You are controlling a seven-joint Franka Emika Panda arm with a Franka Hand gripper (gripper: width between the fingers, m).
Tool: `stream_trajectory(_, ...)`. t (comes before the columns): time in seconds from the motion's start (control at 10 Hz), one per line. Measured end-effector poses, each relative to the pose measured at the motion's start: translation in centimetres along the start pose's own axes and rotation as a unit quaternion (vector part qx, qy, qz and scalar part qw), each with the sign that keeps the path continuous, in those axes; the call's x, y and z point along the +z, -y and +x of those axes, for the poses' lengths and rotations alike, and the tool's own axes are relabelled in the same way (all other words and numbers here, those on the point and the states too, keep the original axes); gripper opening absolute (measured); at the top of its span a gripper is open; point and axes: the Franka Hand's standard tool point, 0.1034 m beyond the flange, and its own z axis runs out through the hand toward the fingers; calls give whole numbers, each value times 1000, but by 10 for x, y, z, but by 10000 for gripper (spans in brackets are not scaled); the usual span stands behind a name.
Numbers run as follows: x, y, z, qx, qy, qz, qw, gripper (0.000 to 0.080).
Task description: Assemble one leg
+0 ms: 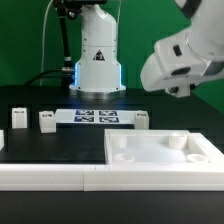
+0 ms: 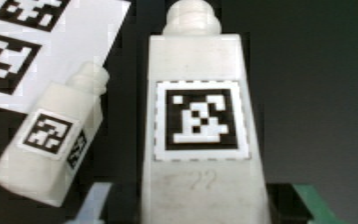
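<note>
White leg (image 2: 199, 110), tagged face toward the wrist camera, long axis running straight out from the gripper (image 2: 201, 200), narrow peg end farthest away, jaws clamped on its base.

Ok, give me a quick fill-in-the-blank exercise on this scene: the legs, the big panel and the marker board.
1. The wrist view shows ___ white legs, the nearer leg and a second leg beside it.
2. Each of them carries a black-and-white square ___ on one face.
3. In the exterior view, the large white panel lies toward that view's ___.
4. The marker board lies on a table whose surface is ___.

Missing words: two; tag; right; black.
</note>
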Motion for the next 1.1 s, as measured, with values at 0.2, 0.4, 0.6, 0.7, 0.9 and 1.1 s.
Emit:
stream_trajectory(0.2,4,0,3,0,-3,0,1000,292)
stream_trajectory(0.4,-3,-3,11,4,-104,-10,995,292)
stream_trajectory(0.6,-15,-19,29,-23,-187,-18,982,292)
stream_trajectory(0.7,-29,-29,32,-25,-222,-21,975,292)
stream_trajectory(0.9,-47,-34,31,-26,-281,-30,959,292)
stream_trajectory(1.1,-67,-36,30,-27,-325,-38,944,292)
